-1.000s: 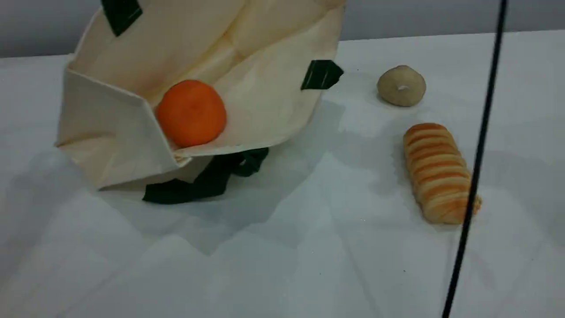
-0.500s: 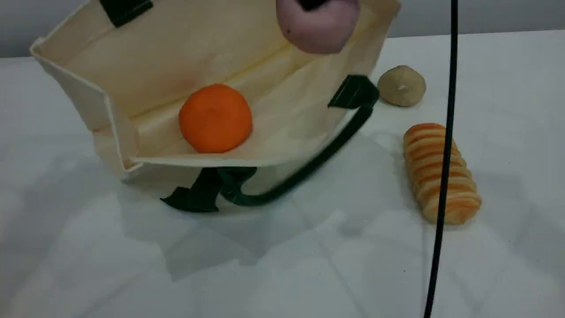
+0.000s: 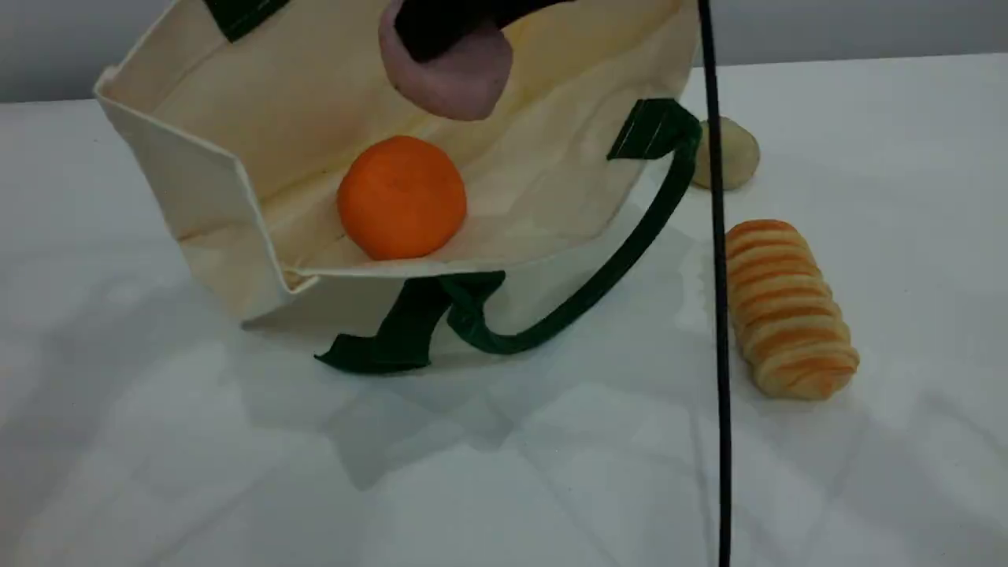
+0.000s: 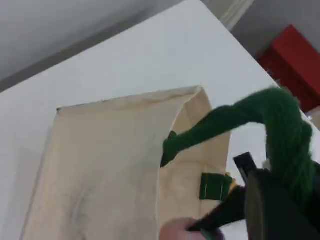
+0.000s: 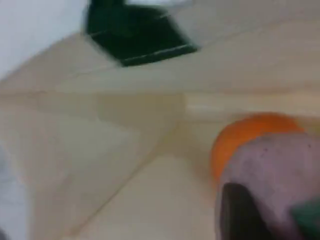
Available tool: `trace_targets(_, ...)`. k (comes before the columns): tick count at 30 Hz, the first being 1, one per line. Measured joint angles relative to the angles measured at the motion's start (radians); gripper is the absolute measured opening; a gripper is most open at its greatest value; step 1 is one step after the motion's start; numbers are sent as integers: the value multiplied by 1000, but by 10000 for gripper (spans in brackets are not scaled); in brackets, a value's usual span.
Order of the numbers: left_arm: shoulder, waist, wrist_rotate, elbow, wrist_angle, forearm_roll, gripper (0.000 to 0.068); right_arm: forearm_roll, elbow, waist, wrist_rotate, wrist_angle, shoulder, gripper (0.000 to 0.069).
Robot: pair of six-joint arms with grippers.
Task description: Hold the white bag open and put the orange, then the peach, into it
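Already the orange (image 3: 402,197) lay inside the white bag (image 3: 197,173). The left gripper (image 4: 280,210) was clamped together on the bag's upper handle (image 4: 270,115), holding the mouth open. Above the orange, within the bag's mouth, the right gripper (image 3: 441,31) gripped the peach (image 3: 453,83); only releasing it appeared to remain.

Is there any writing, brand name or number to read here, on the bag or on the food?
None: no words, numbers or logos show in any view.
The bag is plain cream cloth; its green patches carry only pale stitch lines.
The orange, peach, loaf and red thing are unmarked.
The right wrist view is blurred, but nothing like lettering shows there.
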Motion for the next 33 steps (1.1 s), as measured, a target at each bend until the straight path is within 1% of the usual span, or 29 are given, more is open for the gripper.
trace_targets(5, 0, 0, 0, 0, 8, 0, 83, 25, -1, 0, 0, -98, 16, 246)
trace_targets(7, 0, 0, 0, 0, 8, 0, 83, 26, -1, 0, -4, -106, 17, 249)
trace_targets(8, 0, 0, 0, 0, 8, 0, 83, 24, -1, 0, -10, -110, 17, 262)
trace_targets(10, 0, 0, 0, 0, 8, 5, 83, 24, -1, 0, -14, -115, 17, 307)
trace_targets(14, 0, 0, 0, 0, 8, 21, 83, 44, -1, -1, -18, -124, 17, 437)
trace_targets(16, 0, 0, 0, 0, 8, 26, 83, 44, -1, -1, -19, -126, 16, 481)
trace_targets(17, 0, 0, 0, 0, 8, 27, 83, 42, -1, -1, -23, -126, 13, 491)
trace_targets(21, 0, 0, 0, 0, 8, 34, 83, 29, -1, -3, -27, -125, -17, 505)
trace_targets(25, 0, 0, 0, 0, 6, 50, 83, -21, -1, -26, -24, -120, -73, 505)
trace_targets(33, 10, 0, 11, 0, 5, 49, 83, -35, -1, -140, 15, -80, -226, 505)
